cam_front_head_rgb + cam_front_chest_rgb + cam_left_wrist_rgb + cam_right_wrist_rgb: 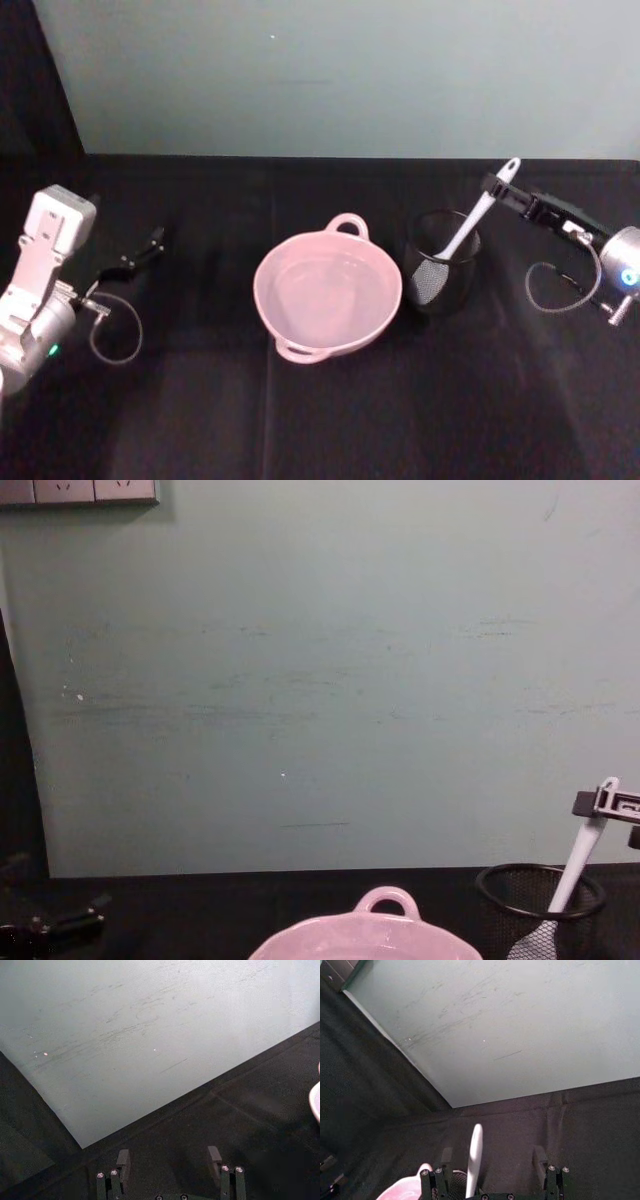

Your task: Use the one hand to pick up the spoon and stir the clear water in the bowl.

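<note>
Desk (pixel 200 400): black cloth, carries everything.
Bowl (pixel 272 268): pale pink, desk centre, loop handle at 12 o'clock.
Water (pixel 325 298): clear, in the bowl, only faint glints.
Mesh cup (pixel 460 285): black, just beside the bowl at 3 o'clock, holds the spoon.
Right hand (pixel 492 1156): comes in from 4 o'clock, fingers spread, straddling the handle's top, not clamped. Much the nearer arm.
Left hand (pixel 168 1158): idle well off at the bowl's 9 o'clock, fingers apart, empty.
Spoon (pixel 478 215): head down in the cup, long axis tilted, handle end up toward 1 o'clock, lying between the right fingers.
Next, likely: close on the handle and lift. The bowl lies toward 8 o'clock from the grip.
</note>
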`<state>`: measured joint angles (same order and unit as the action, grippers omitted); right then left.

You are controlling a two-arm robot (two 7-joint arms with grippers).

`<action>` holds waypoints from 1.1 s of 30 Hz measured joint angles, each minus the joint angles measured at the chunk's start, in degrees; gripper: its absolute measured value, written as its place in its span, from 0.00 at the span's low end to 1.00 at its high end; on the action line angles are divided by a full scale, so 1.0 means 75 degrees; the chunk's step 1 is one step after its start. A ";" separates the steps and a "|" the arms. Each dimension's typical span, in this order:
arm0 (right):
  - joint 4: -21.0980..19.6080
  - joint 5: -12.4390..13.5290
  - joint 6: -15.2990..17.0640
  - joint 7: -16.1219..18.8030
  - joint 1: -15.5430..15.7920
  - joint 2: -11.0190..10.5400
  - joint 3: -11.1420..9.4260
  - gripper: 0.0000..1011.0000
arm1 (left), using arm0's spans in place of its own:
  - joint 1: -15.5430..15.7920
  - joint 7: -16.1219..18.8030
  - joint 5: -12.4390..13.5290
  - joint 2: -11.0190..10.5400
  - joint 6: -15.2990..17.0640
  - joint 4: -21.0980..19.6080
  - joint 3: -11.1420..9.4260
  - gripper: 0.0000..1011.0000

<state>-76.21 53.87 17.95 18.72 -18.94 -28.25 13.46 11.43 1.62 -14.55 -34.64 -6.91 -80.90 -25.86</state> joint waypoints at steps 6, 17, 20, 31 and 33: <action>0.0084 0.0001 -0.0133 0.0038 -0.0152 0.0028 0.0197 0.99 | 0.0000 0.0000 0.0000 0.0000 0.0000 0.0000 0.0000 1.00; 0.0053 -0.0017 -0.0268 0.0079 -0.0140 0.0016 0.0247 0.99 | 0.0000 0.0000 0.0001 0.0000 0.0000 0.0000 0.0000 1.00; 0.0052 -0.0018 -0.0261 0.0076 -0.0139 0.0015 0.0243 0.95 | 0.0000 0.0000 0.0000 0.0000 0.0000 0.0000 0.0000 1.00; 0.0052 -0.0022 -0.0234 0.0061 -0.0132 0.0013 0.0231 0.65 | 0.0000 0.0000 0.0000 0.0000 0.0000 0.0000 0.0000 1.00; 0.0052 -0.0023 -0.0233 0.0059 -0.0132 0.0013 0.0230 0.57 | 0.0000 0.0000 0.0000 0.0000 0.0000 0.0000 0.0000 1.00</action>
<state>-75.82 53.69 16.21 19.16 -19.93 -28.16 15.18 11.43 1.62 -14.55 -34.65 -6.91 -80.90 -25.86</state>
